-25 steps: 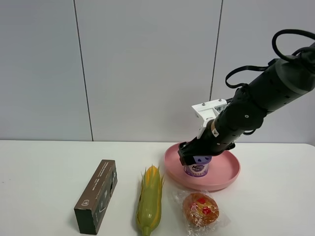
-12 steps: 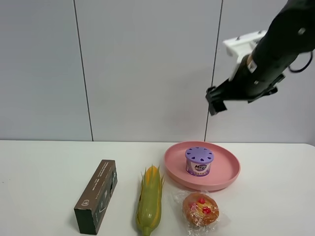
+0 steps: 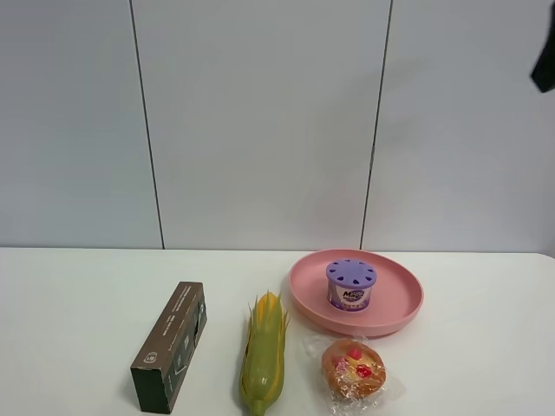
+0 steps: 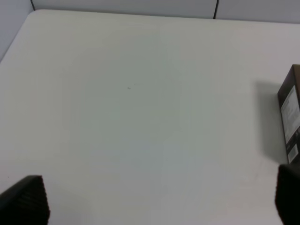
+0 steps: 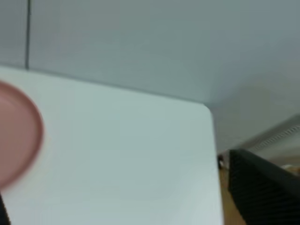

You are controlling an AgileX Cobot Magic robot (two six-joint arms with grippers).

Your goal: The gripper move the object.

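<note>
Change from earlier frames: one second ago the right gripper was clamped on the tub in the plate; half a second ago it hung above the plate, free of the tub; now only a dark sliver of the right arm point(image 3: 545, 62) shows at the upper right edge of the exterior view.

Task object: the white tub with purple perforated lid point(image 3: 351, 284) stands upright in the pink plate point(image 3: 400, 307), left of the plate's middle, with nothing gripping it.

Container: the pink plate holds the tub alone and rests on the white table point(image 3: 69, 303).

Other items: a dark oblong box point(image 3: 170, 345) lies well left of the plate; an ear of corn point(image 3: 264, 350) lies between box and plate; a wrapped muffin point(image 3: 353, 367) sits just in front of the plate's near rim.

Left wrist view: bare table, one end of the dark box point(image 4: 291, 117), and two dark fingertips point(image 4: 26, 199) of the left gripper point(image 4: 154, 201) at opposite lower corners, spread wide with nothing between them.

Right wrist view: blurred; a curved edge of the pink plate point(image 5: 18, 136), the table's rounded corner, and one ribbed black finger point(image 5: 265, 187) of the right gripper; its jaw state cannot be told.

Seen only from outside: tub, corn and muffin.
</note>
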